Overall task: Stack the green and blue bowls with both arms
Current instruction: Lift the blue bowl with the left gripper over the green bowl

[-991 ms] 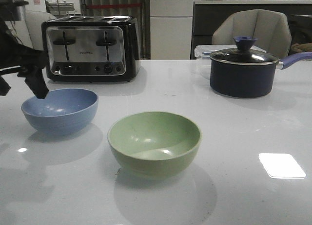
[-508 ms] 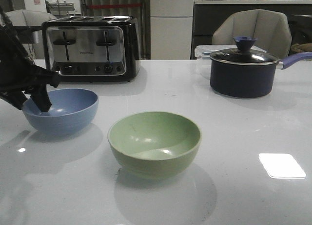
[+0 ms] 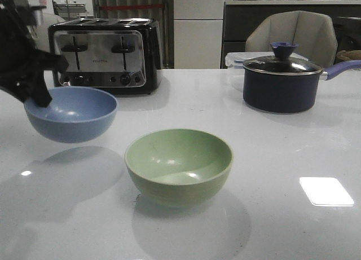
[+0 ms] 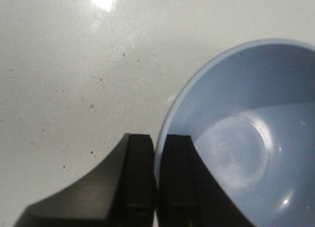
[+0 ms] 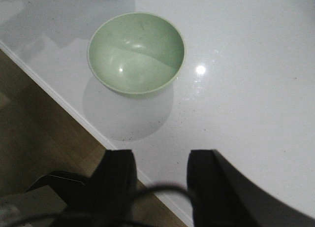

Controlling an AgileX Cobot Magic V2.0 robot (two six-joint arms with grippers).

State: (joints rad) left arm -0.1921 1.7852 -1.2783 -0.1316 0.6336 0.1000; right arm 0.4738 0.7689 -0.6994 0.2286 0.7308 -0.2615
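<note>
blue bowl (image 3: 71, 113) is held off the table (image 3: 271, 158) by the rim, pinched in the left pincer (image 4: 156, 185); right pincer (image 5: 157, 180) is spread; carry over green bowl (image 3: 178, 165) is called for next

Your left black angular gripper (image 3: 35, 95), upper left of the front frame, has its fingers (image 4: 140, 178) pinched together on the dusty blue matte bowl (image 3: 71, 113); your right gripper (image 5: 160, 180) is spread apart, holding nothing.

The blue bowl (image 4: 246, 138) runs past the left wrist view's edge.
</note>
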